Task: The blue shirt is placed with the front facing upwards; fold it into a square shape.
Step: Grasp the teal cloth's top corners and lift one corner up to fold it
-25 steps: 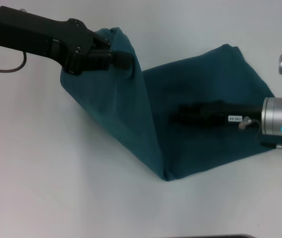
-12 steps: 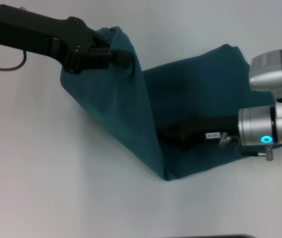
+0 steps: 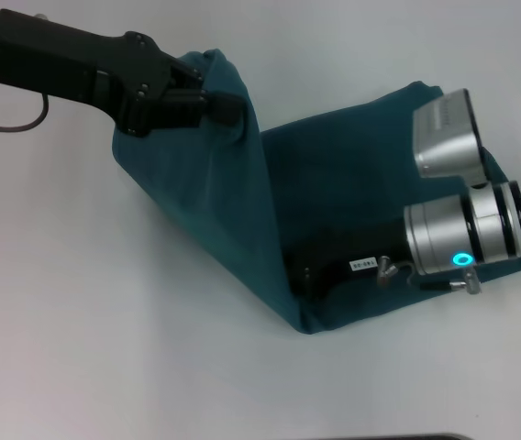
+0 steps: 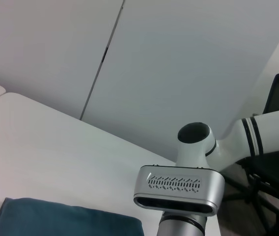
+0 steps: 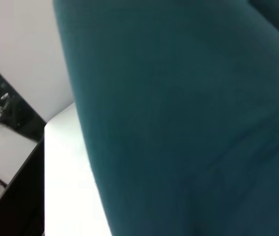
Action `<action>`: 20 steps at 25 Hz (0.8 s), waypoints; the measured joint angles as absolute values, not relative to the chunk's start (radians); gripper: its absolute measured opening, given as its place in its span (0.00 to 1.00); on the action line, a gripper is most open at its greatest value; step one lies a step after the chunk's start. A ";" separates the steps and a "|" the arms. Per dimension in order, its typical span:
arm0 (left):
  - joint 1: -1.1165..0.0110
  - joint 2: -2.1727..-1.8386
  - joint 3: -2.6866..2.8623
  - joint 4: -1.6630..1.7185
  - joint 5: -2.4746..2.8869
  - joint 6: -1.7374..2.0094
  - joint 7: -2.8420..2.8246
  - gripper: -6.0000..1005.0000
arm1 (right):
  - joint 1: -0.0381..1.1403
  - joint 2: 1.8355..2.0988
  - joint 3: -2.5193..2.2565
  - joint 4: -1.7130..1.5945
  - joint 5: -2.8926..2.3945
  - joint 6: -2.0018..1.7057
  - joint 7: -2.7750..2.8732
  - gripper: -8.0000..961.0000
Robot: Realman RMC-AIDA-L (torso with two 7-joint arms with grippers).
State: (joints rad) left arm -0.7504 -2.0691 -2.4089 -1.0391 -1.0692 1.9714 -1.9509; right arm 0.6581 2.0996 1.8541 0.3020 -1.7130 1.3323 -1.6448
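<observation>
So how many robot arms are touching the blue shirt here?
2. The left claw grips the blue shirt at its raised far-left edge; the right claw reaches under the lifted fold near the front corner.

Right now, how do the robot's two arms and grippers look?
The left gripper is a matte black angular block with a thin grey cable. The right gripper is black with a small white label, behind a silver cylindrical wrist bearing a glowing cyan ring and black bands.
</observation>
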 joint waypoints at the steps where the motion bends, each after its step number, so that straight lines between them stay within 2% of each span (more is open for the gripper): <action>1: -0.750 -2.069 -2.409 -1.039 -1.069 1.971 -1.951 0.03 | 0.667 2.100 1.844 0.301 -1.709 1.331 -1.644 0.03; 10: -0.750 -2.069 -2.406 -1.034 -1.069 1.962 -1.949 0.03 | 0.750 2.106 1.771 0.277 -1.654 1.313 -1.634 0.03; 20: -0.750 -2.069 -2.404 -1.033 -1.066 1.957 -1.949 0.03 | 0.779 2.110 1.608 0.287 -1.503 1.259 -1.627 0.03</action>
